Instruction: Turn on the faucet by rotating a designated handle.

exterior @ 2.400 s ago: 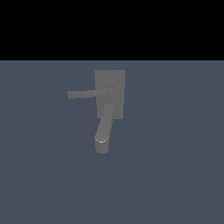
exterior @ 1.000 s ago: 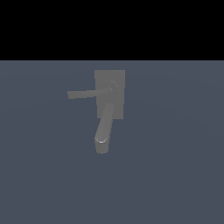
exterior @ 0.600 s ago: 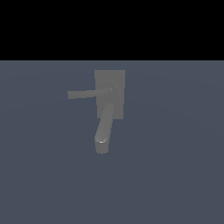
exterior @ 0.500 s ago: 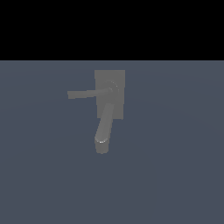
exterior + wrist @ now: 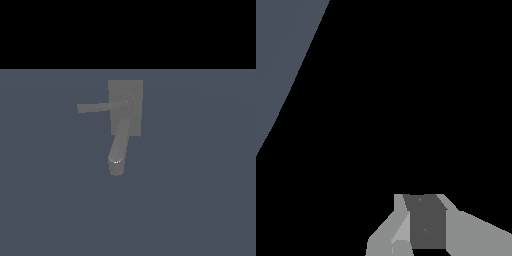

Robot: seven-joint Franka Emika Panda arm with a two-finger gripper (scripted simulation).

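Approach step, no contact made. Faucet (image 5: 125, 107) sits mid-surface (image 5: 200, 200); handle (image 5: 100, 107) points to the exterior view's left. End effector (image 5: 423, 235) is seen only in the wrist view, spread state cannot be told. Next: handle tip must be reached and swept about its pivot.

The faucet (image 5: 126, 107) lies on the surface (image 5: 200, 190), its handle (image 5: 100, 107) reaching toward the exterior view's left and its spout (image 5: 119, 147) toward the viewer. The end effector (image 5: 423, 225) shows only in the wrist view, so their relative placement cannot be told.
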